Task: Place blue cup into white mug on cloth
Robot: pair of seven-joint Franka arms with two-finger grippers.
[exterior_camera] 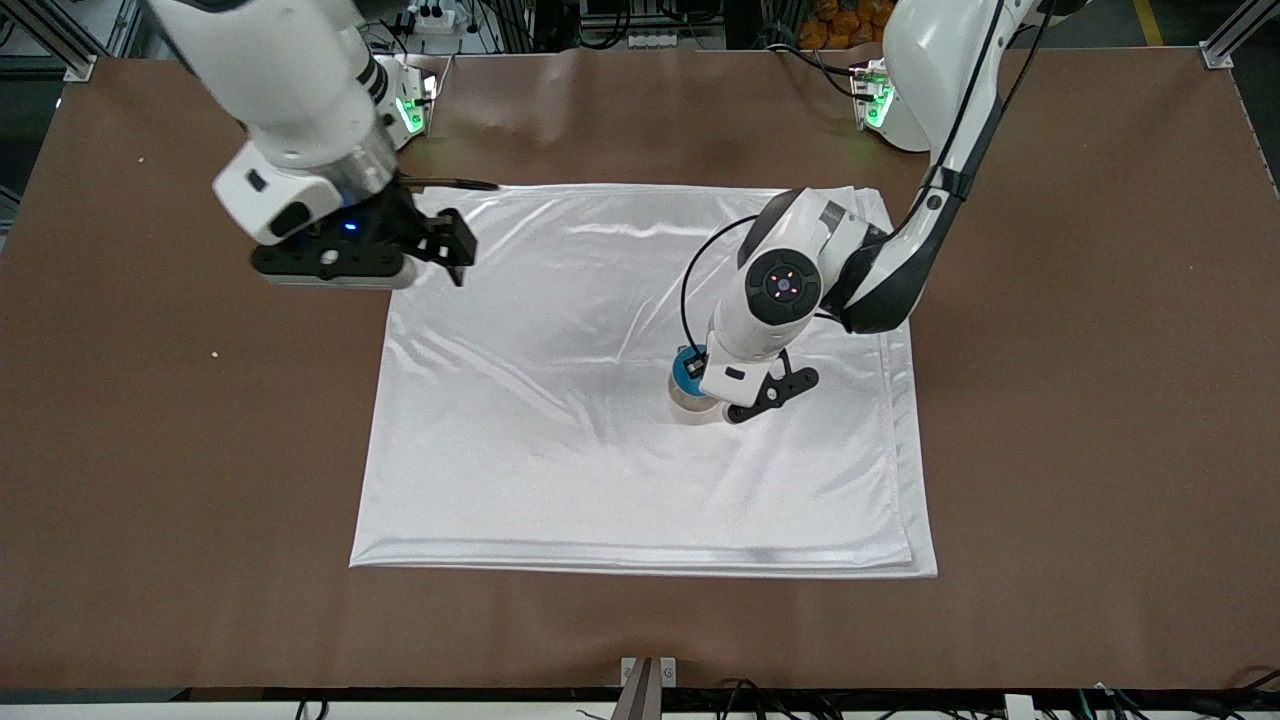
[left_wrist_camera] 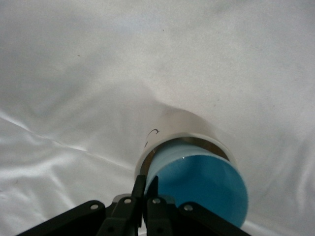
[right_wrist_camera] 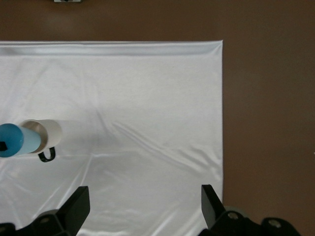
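Blue cup (left_wrist_camera: 197, 184), pinched at its rim by the left gripper (left_wrist_camera: 145, 196), stands upright partly inside the white mug (left_wrist_camera: 184, 129) mid-cloth (exterior_camera: 560, 470), while the right gripper (exterior_camera: 440, 245) waits wide open over the cloth's 10 o'clock corner.

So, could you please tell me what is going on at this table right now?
The left claw grips the rim of the blue cup and has it partly inside the white mug, which stands on the cloth. The cup has not been let go yet. The right claw waits, open, over the cloth's edge toward the right arm's end of the table.
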